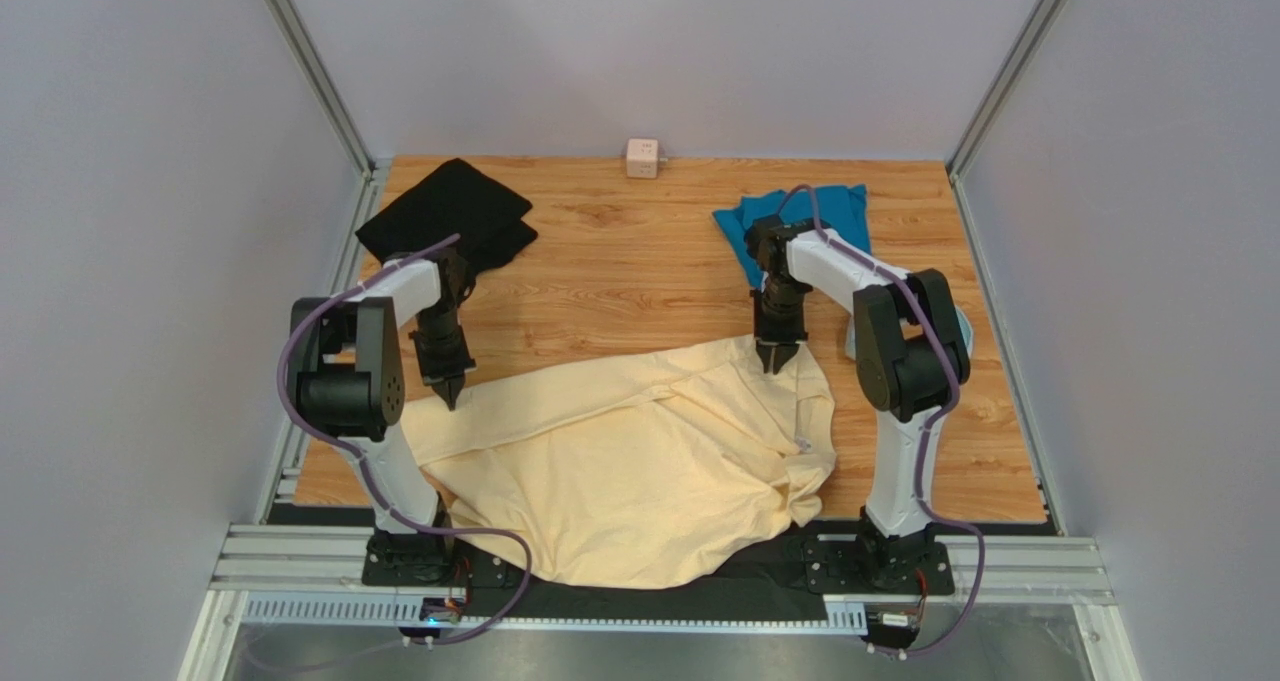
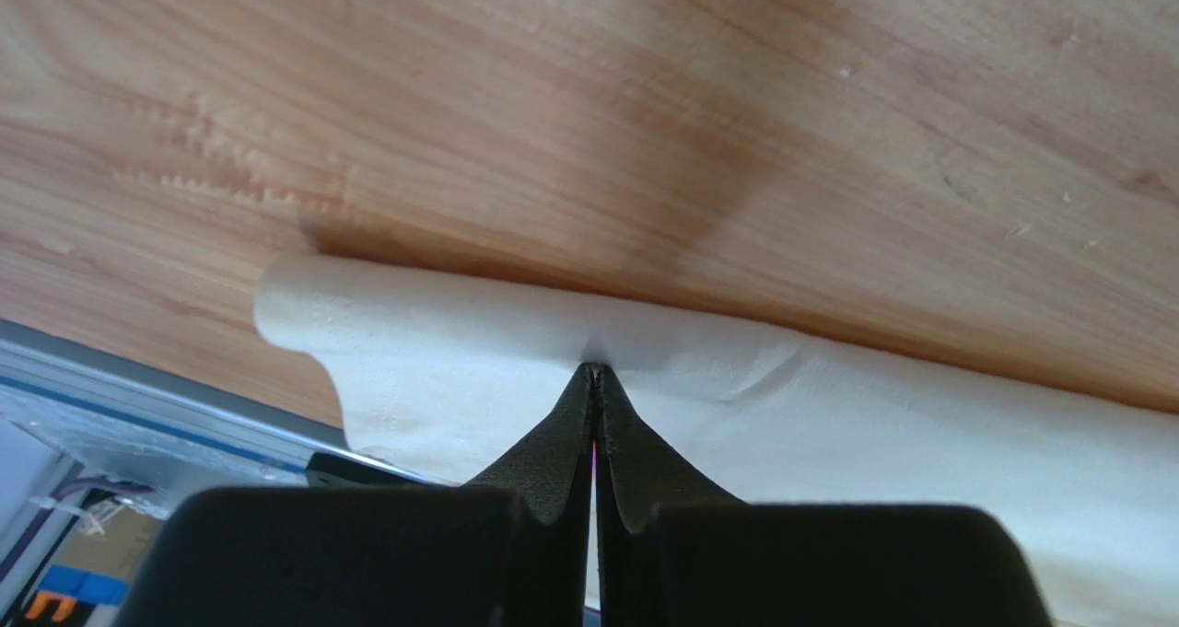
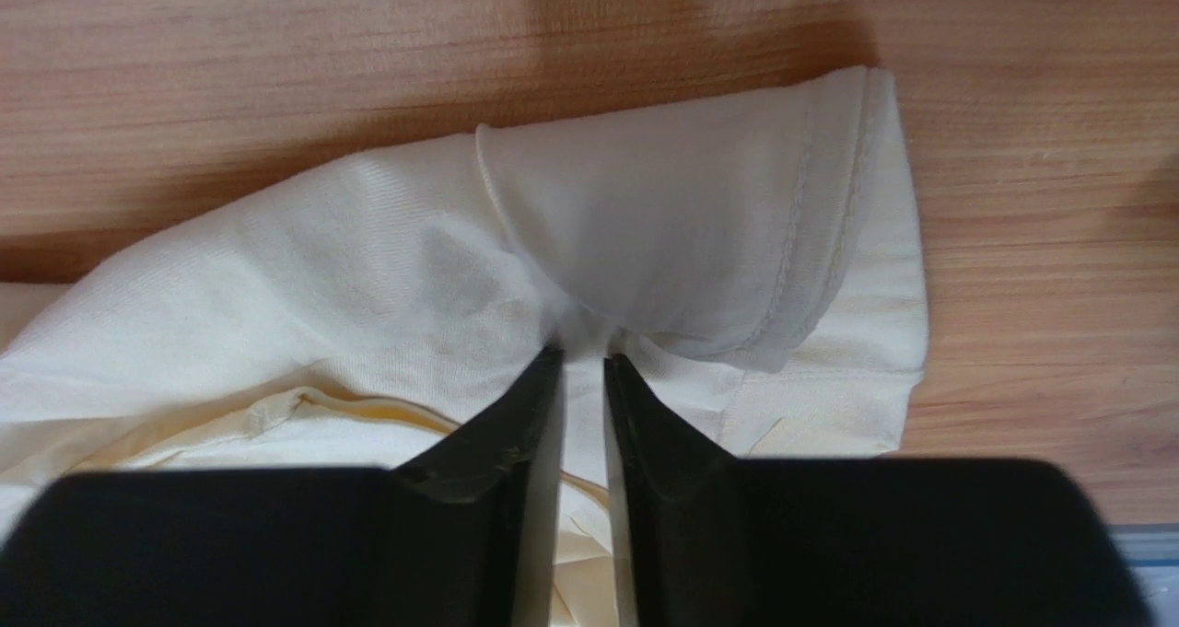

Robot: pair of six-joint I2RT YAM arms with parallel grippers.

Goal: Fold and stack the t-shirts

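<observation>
Your cream-yellow shirt (image 1: 631, 471) lies rumpled over the near edge of the surface (image 1: 631, 269). The black shirt (image 1: 446, 213) is in the far left corner, and the teal shirt (image 1: 842, 209) is toward the far right. Your left jaws clench the cream-yellow shirt's left edge, and your right jaws are closing on its far right fold.

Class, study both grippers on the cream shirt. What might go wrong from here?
The left gripper is shut on only a thin edge of the cream shirt; it may slip out on lifting. The right gripper has its jaws slightly apart at a bunched fold, so it might catch extra layers. The shirt overhangs the table at its near edge and could snag.
</observation>
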